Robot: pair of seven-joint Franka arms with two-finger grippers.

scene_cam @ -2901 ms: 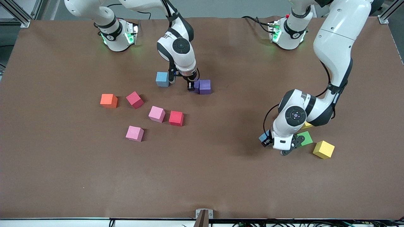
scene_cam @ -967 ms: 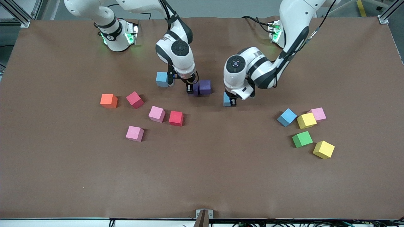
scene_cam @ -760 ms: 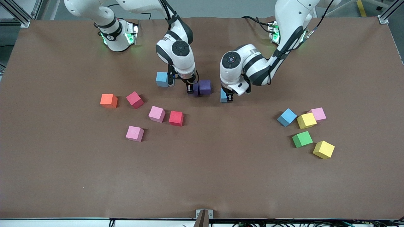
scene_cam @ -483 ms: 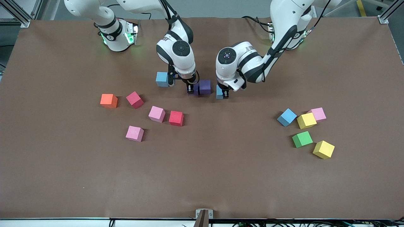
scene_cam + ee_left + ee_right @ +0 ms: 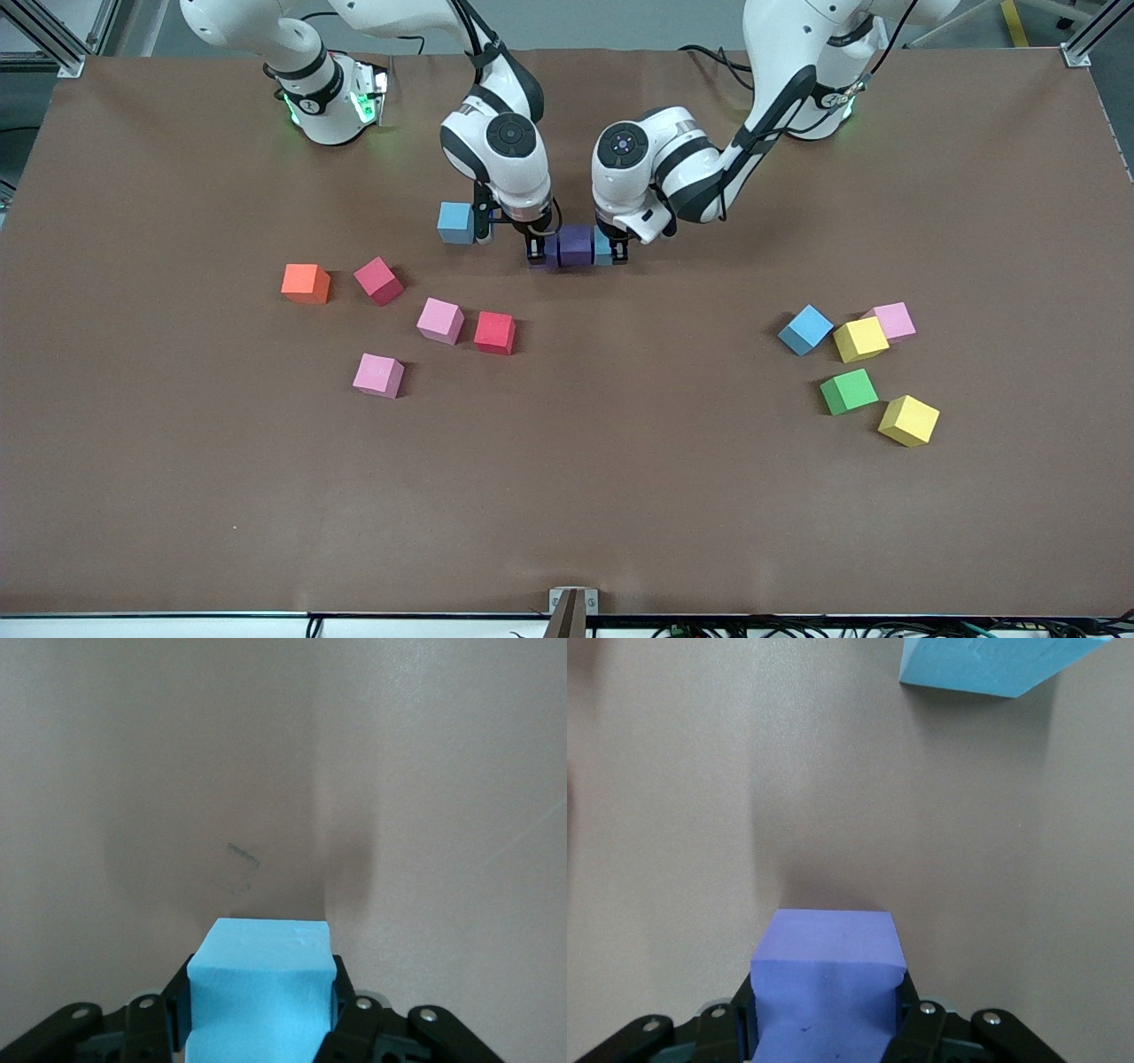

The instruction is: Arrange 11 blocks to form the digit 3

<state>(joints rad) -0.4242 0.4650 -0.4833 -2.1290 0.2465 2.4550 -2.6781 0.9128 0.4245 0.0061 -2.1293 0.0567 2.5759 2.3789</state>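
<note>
Near the arms' bases, mid-counter: row of 3 touching cubes | left gripper (image 5: 612, 254) pinching light blue cube (image 5: 602, 247) against purple cube (image 5: 576, 245) | right gripper (image 5: 537, 252) pinching second purple cube (image 5: 828, 979) | foam: light, soft, grip flat opposite faces gently.

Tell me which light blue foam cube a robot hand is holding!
The light blue foam cube pinched by the left gripper, touching the purple foam cube. The other two light blue cubes sit free on the table.
</note>
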